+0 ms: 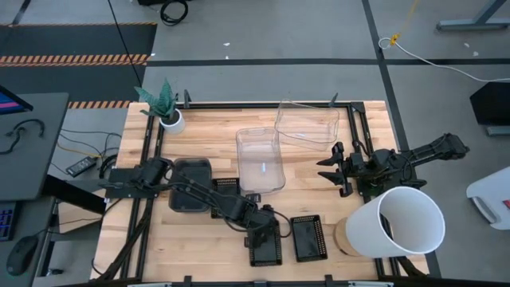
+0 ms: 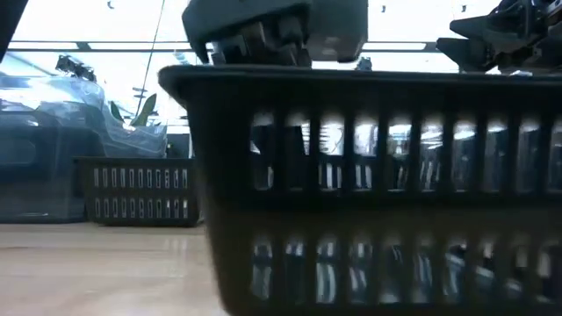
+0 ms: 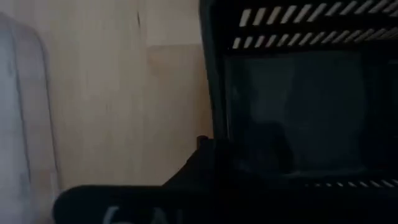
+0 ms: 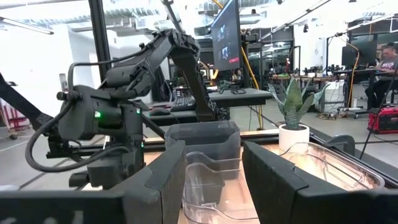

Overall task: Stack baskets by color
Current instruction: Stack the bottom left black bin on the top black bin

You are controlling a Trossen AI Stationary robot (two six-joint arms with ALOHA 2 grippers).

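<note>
A black perforated basket [image 1: 268, 252] rests with its bottom on the wood table near the front edge, and my left gripper [image 1: 261, 231] is down at its far end, shut on it. The low view shows that basket [image 2: 378, 149] close up, with the gripper [image 2: 263, 44] over its rim. A second black basket [image 1: 309, 237] lies just to its right, and a third [image 1: 225, 185] lies partly under my left arm. A smoky grey basket [image 1: 191, 177] sits at the left. Two clear baskets [image 1: 260, 159] [image 1: 307, 123] sit toward the far side. My right gripper [image 1: 335, 170] waits open at the right. My left gripper is shut on the black basket's far short wall, at its rim [image 3: 214, 134]. It comes slanting down from the far left. The gripper's own body hides how the fingers sit on the wall. The basket stands level on the table.
A big white bucket [image 1: 398, 223] stands upright at the front right. A small white plant pot [image 1: 170, 119] stands at the far left corner. Black rails [image 1: 151, 159] frame the table. Bare wood [image 1: 199, 247] lies at the front left.
</note>
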